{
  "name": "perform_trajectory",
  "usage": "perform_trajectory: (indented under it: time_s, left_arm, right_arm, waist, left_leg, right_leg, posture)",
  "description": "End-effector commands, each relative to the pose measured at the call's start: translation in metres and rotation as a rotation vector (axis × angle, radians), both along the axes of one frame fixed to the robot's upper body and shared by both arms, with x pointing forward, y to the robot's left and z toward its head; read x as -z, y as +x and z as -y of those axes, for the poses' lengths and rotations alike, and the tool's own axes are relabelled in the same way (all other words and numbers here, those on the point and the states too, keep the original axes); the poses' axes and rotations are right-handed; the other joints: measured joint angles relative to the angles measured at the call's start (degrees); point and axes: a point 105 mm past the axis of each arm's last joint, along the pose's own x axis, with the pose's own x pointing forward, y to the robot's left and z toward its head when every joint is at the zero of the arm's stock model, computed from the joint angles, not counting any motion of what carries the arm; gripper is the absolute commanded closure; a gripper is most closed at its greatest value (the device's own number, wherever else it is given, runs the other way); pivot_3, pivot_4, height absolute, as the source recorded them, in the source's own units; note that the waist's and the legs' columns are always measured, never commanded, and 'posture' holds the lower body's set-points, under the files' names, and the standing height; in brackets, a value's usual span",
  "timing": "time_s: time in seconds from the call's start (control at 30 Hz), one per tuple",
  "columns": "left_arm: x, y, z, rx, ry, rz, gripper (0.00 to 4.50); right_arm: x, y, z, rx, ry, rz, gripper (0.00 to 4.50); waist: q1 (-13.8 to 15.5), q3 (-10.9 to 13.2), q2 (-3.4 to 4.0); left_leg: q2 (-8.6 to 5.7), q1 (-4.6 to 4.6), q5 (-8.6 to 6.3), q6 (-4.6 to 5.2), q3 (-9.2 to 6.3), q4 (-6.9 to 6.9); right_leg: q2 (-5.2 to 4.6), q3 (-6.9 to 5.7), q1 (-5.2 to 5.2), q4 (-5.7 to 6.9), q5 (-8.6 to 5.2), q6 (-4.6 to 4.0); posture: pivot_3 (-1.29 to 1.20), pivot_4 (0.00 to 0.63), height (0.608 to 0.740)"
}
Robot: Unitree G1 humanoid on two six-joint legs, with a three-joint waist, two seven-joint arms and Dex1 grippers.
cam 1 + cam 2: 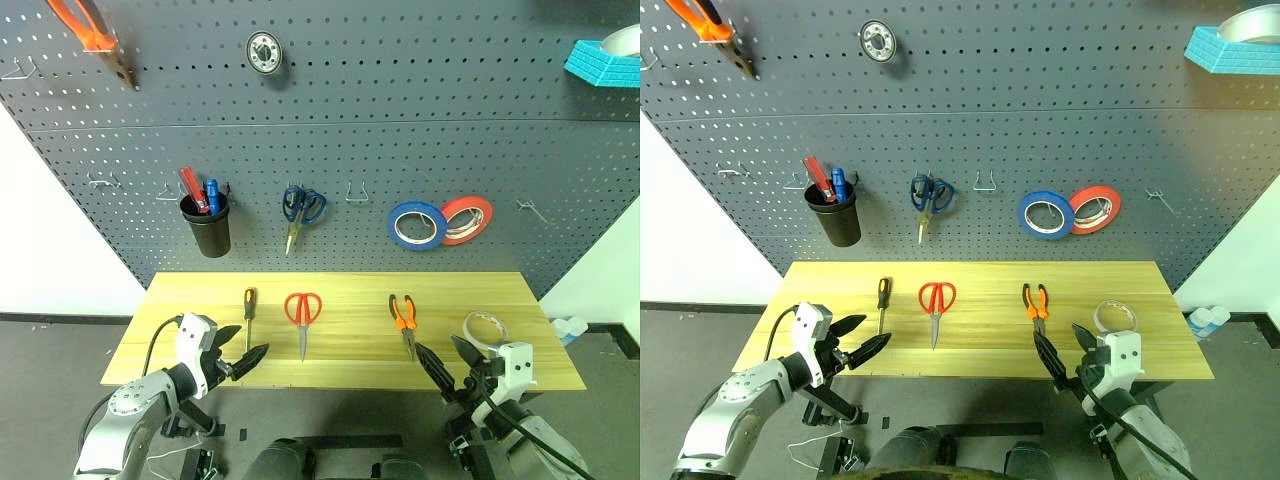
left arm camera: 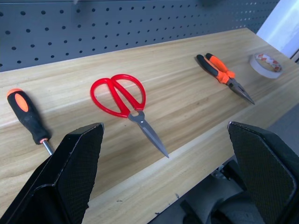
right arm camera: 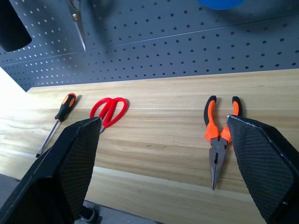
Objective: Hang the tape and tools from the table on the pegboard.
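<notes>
Table (image 1: 350, 352) edge: both arms low, jaws wide.

I hold both arms low in front of me. My left tool (image 1: 243, 358) has its two black fingers spread wide, holding nothing. My right tool (image 1: 448, 362) is wide too, also holding nothing.

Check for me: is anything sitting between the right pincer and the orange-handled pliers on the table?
Nothing visible. The right pincer hangs open at the table's near edge, and the pliers lie just beyond it on bare wood. The tape sits off to the side, clear of that path.
</notes>
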Motion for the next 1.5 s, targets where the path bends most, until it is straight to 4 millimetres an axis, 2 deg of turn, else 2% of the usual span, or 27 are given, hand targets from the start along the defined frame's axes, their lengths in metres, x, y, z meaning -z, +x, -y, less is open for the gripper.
perform_trajectory:
  time_s: [0.03,0.6,0.73,1.07,1.33,1.5]
  left_arm:
    - [-0.013,0.004,0.004,0.019,-0.009,0.048,0.06]
    - [-0.014,0.001,0.003,0.014,-0.006,0.048,0.06]
    - [-0.015,-0.003,0.007,0.054,0.015,0.059,0.06]
    - [-0.023,-0.040,0.041,0.254,0.134,0.156,0.06]
    - [-0.027,-0.062,0.051,0.336,0.199,0.198,0.06]
    - [-0.037,-0.076,0.056,0.374,0.199,0.212,0.06]
  right_arm:
    - [-0.008,0.003,-0.001,-0.003,0.001,0.037,0.00]
    - [-0.007,0.003,0.001,-0.003,-0.004,0.036,0.00]
    - [-0.008,0.004,0.007,0.030,-0.026,0.042,0.00]
    - [-0.012,0.015,0.038,0.219,-0.153,0.055,0.00]
    - [-0.020,0.017,0.063,0.378,-0.261,0.035,0.00]
    - [-0.029,0.019,0.068,0.393,-0.304,0.013,0.00]
  waist:
    - [0.0,0.0,0.00]
    - [0.0,0.1,-0.03]
    - [0.0,0.2,-0.09]
    - [0.0,0.3,-0.11]
    - [-0.2,0.4,0.00]
    - [-1.3,1.3,0.02]
  left_leg:
    - [0.00,0.00,0.00,0.00,0.00,0.00]
    - [0.00,0.00,-0.01,0.00,0.01,-0.04]
    - [0.00,0.00,-0.01,-0.01,0.01,-0.05]
    - [0.01,0.00,-0.03,0.00,0.18,-0.22]
    - [0.02,0.01,-0.03,0.00,0.27,-0.33]
    - [0.05,0.00,-0.03,0.01,0.31,-0.33]
  right_leg:
    - [0.00,0.00,0.00,0.00,0.00,0.00]
    - [-0.01,0.02,0.00,-0.03,-0.05,-0.01]
    - [-0.01,0.03,0.00,-0.04,-0.06,-0.01]
    - [-0.05,0.14,-0.07,-0.13,-0.09,-0.03]
    - [-0.05,0.22,-0.14,-0.15,-0.14,-0.06]
    - [-0.06,0.25,-0.14,-0.14,-0.15,-0.06]
  posture:
    - [0.02,0.000,0.740]
    - [0.03,0.000,0.740]
    - [0.03,0.000,0.740]
    - [0.01,0.000,0.740]
    - [-0.02,0.002,0.740]
    - [-0.05,0.053,0.740]
